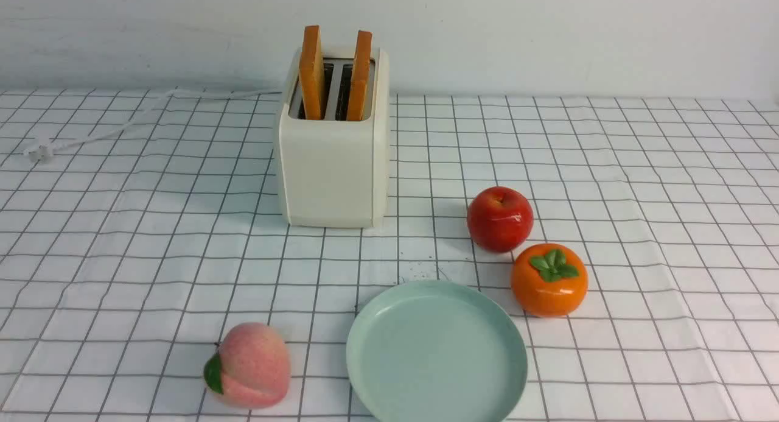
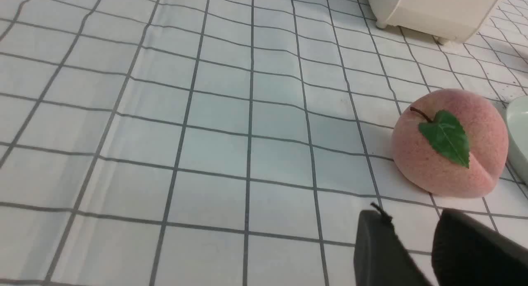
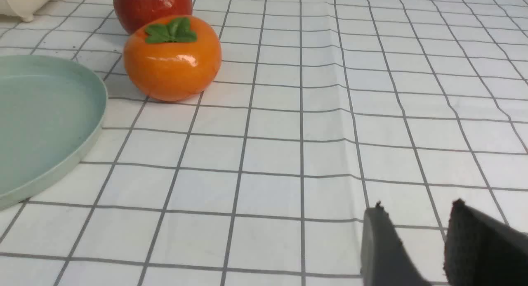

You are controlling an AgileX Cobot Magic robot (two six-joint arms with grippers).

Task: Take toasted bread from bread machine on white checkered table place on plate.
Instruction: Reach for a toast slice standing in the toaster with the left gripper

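Tabletop (image 1: 657, 184) of white cloth with a thin dark grid carries everything. Cream-white toaster (image 1: 331, 166) stands at 11 o'clock from the plate, and its white cord (image 1: 109, 133) trails off toward 9 o'clock. Mint-green plate (image 1: 435, 355) lies flat near the front edge. Two slices of toast, the left slice (image 1: 312, 72) and the right slice (image 1: 360, 75), stand upright in the toaster's slots with their tops above it. From the plate, a red apple (image 1: 499, 219) sits at 1 o'clock. An orange persimmon (image 1: 549, 280) sits at 2 o'clock, just beside the apple. A pink peach (image 1: 251, 365) lies at 9 o'clock. Left end effector (image 2: 412, 213) hangs near the peach, fingers apart and clear of it. Right end effector (image 3: 417, 207) hangs over open cloth, fingers likewise apart, with the persimmon and plate ahead.
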